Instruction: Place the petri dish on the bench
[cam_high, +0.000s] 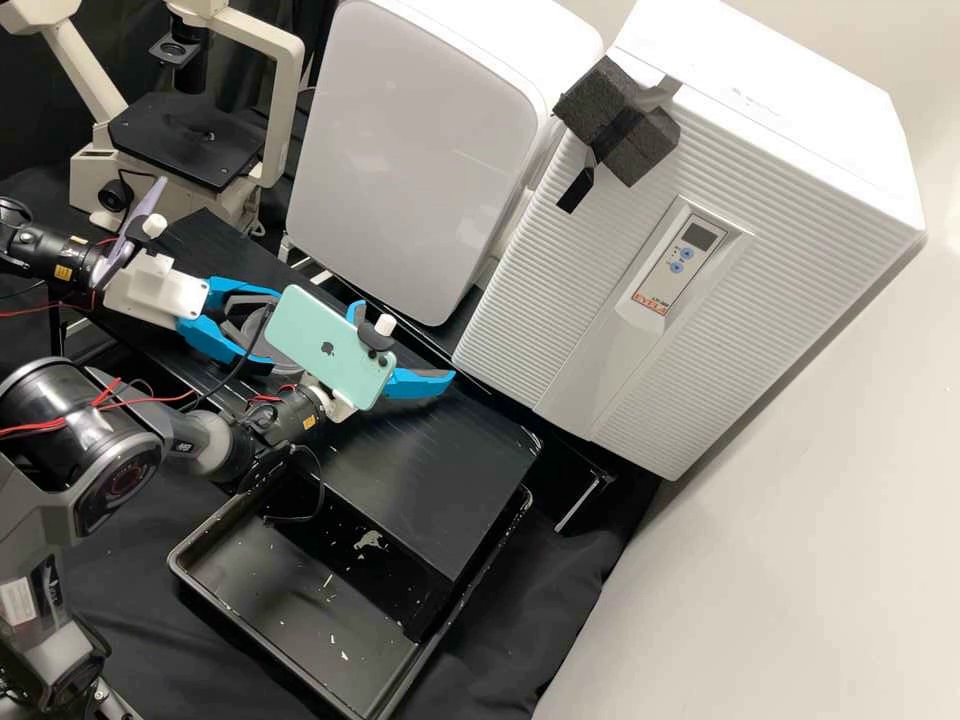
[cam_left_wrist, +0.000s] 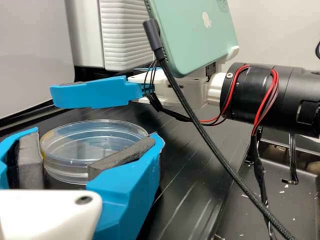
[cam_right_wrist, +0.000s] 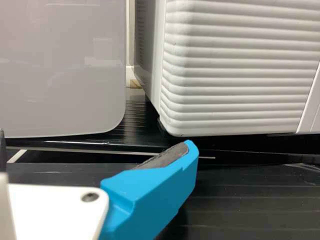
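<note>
Seemingly, the left gripper (cam_left_wrist: 95, 135) is clasping the dish (cam_left_wrist: 70, 159) for placing, needing gentle lowering onto the bench (cam_high: 440, 470); the right gripper (cam_high: 404, 342) is gaping.

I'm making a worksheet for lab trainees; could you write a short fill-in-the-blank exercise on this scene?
The petri dish is ____ the left gripper's two jaws.
The phone by the right gripper is pale ____.
The bench top is coloured ____.

Missing words: between; green; black.
</note>
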